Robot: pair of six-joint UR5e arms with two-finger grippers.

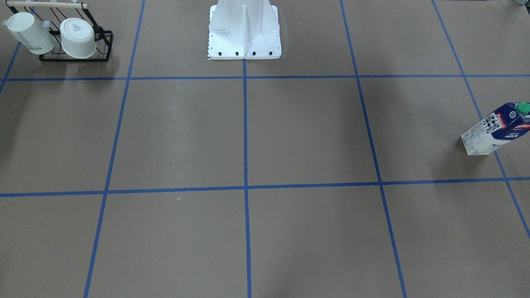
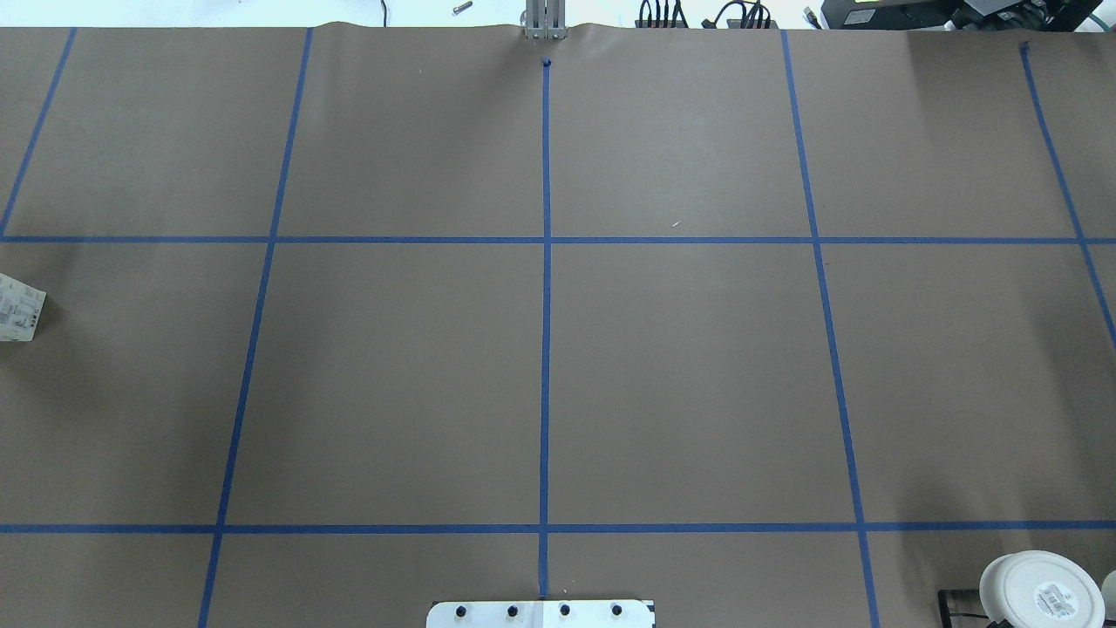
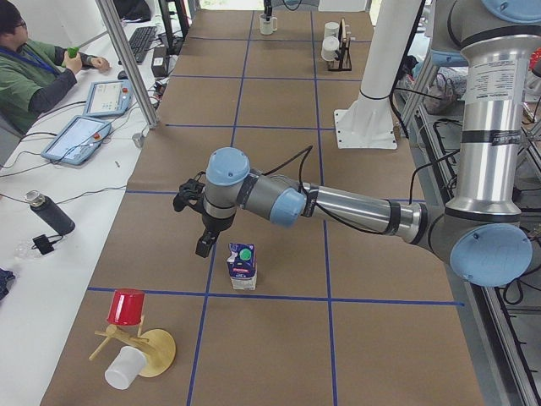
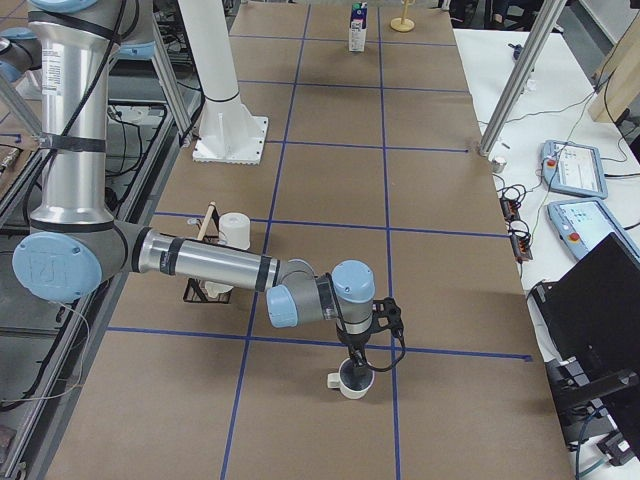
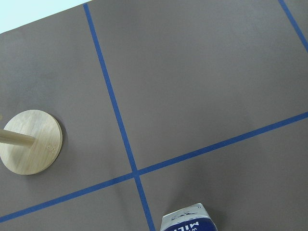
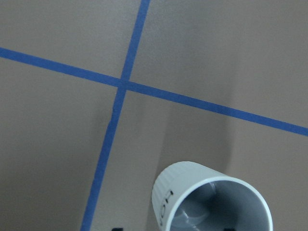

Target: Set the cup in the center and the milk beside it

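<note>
Brown paper crossed by blue tape lines [image 1: 245, 124] covered the counter [image 2: 680, 384]. We found the milk [image 3: 243, 265] standing upright near the robot's left end of the counter, well apart from the center [image 2: 546, 349]. Its green cap [image 3: 245, 252] faced up and its foot stood just beside a tape line. The left claw [image 3: 204, 245] hung just beside the carton on the operators' side, with a narrow gap between them. We saw it only in the side view, so we could not tell whether its jaws were apart or together. Its wrist camera caught the carton's lower side at the bottom edge and the round foot of a wooden stand [image 5: 31, 142] nearby.

The cup [image 4: 350, 383] sat upright near the robot's right end, also well apart from the center, with its small handle turned toward the robot's side. The right claw [image 4: 357, 360] hung straight above its mouth. We could not tell whether the tips reached inside the rim, but the jaws were spread. The right wrist view showed us the dark grey inside and the dark lettering on the ribbed wall.

A black wire rack [image 1: 76, 45] holding two white mugs [image 1: 78, 38] stood toward that same end, near the white pedestal [image 1: 244, 31]. An operator [image 3: 34, 76] in green sat at the side table.
</note>
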